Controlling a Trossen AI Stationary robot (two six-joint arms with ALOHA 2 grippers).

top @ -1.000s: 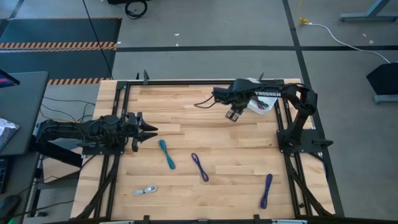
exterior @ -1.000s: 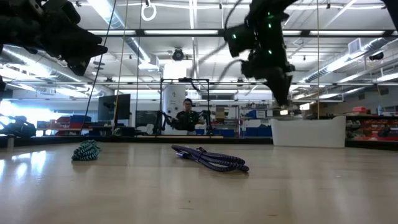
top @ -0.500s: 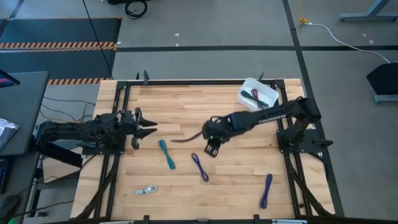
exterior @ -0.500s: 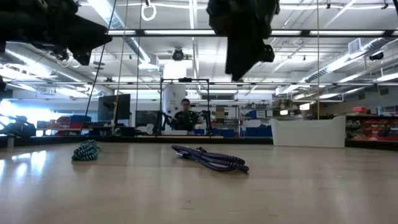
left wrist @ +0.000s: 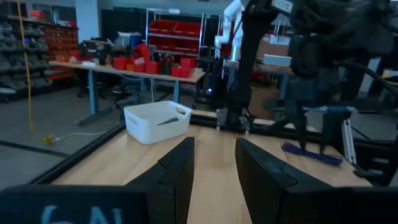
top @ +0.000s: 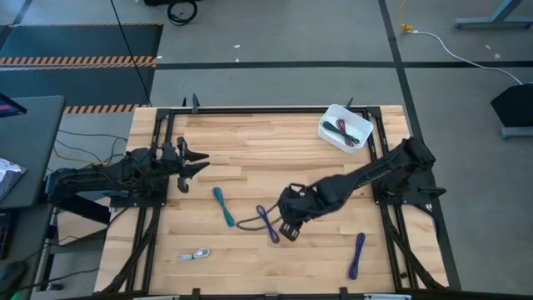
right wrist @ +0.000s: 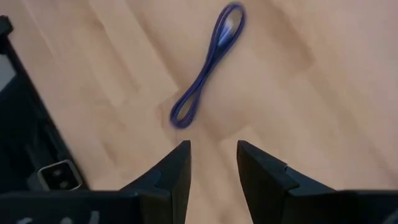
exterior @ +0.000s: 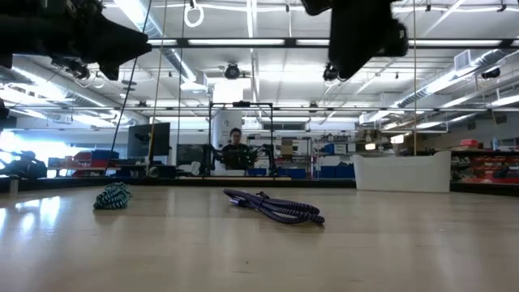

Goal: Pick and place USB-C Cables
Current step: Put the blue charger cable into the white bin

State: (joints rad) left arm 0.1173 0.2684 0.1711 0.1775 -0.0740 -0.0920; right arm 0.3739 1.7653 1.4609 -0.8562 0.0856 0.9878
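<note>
We note the right gripper (top: 289, 230) well above mid-table, jaws parted and empty, a purple USB-C cable (top: 266, 222) on the table below. Left gripper (top: 188, 163) waits off to its side, jaws apart, holding nothing; teal cable (top: 222, 206) near.

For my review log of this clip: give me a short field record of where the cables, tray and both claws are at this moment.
right claw: open, empty, over the middle purple cable
left claw: open, empty, waiting at the table's left side
teal cable: on the table, left of the middle purple one
silver-white cable: near front-left edge
second purple cable: front right
white tray: back right corner, holds a dark red and a green cable
</note>
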